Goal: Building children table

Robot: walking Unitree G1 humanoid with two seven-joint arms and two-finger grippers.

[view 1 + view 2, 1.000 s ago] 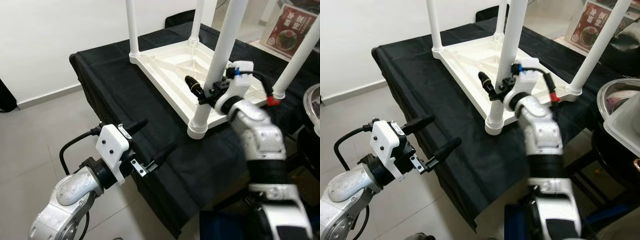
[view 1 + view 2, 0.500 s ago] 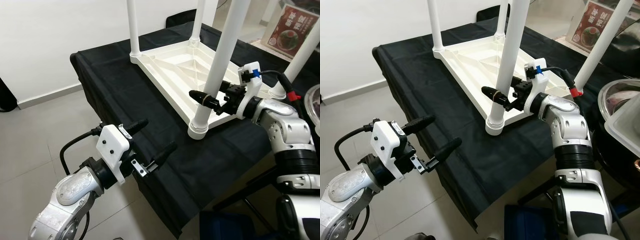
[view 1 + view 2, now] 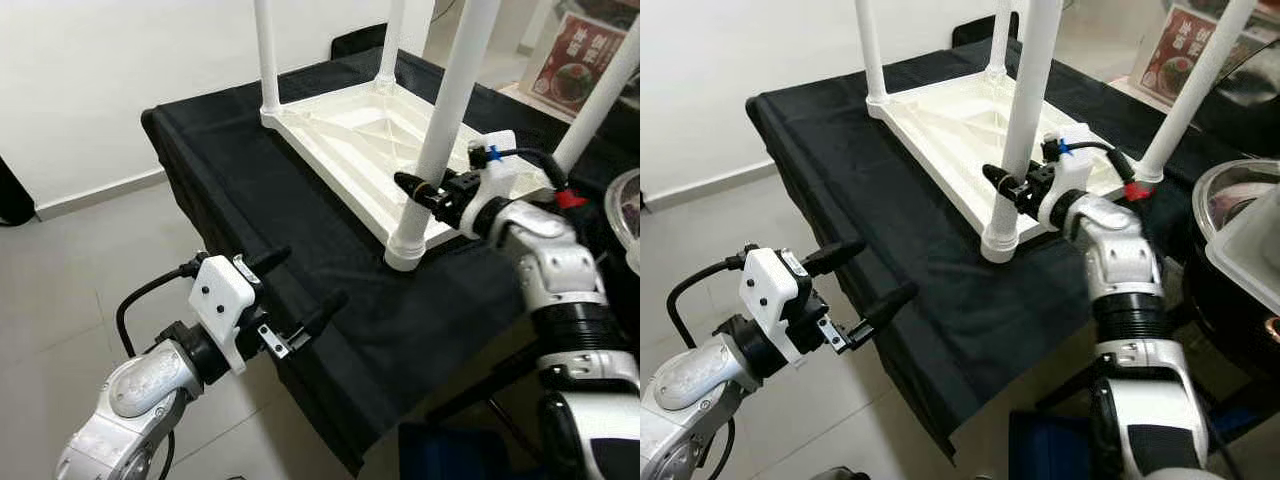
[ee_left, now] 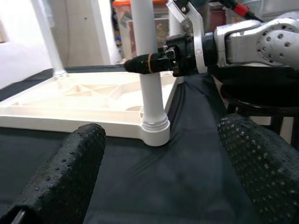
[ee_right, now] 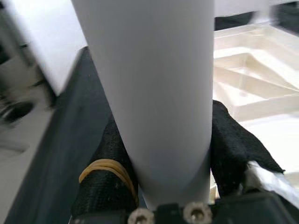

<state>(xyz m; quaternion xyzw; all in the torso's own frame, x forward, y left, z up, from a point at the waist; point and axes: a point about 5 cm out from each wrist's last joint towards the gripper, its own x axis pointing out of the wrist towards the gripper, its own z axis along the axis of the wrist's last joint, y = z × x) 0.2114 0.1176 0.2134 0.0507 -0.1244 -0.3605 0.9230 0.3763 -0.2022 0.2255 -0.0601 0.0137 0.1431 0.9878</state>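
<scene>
Item: children's table [image 3: 350, 125], white plastic, lying upside down on a desk [image 3: 230, 190] draped in black cloth, underside ribs showing, four white legs pointing up. Near-corner leg [image 3: 445, 130]: long axis upright, foot socket seated at the tabletop's corner closest to the robot, close to the desk's front edge. Right end effector [image 3: 1012, 187]: fingers closed around this leg low on its shaft, a little above the socket, one black finger on each side; the right wrist view shows the white tube pressed between both pads [image 5: 105, 186]. Left end effector [image 3: 295, 290]: spread wide, holding nothing, hovering off the desk's front edge below and to the left of the gripped leg; its wrist view looks straight toward that leg and the right arm. Key relation: the leg stands vertical directly in the right end effector's grasp, so the right arm is the nearer one by far, and any seating or twisting would likely run along that upright axis. Other: red-and-white poster [image 3: 585, 50] behind; glass bowl [image 3: 1240, 215] at right.
</scene>
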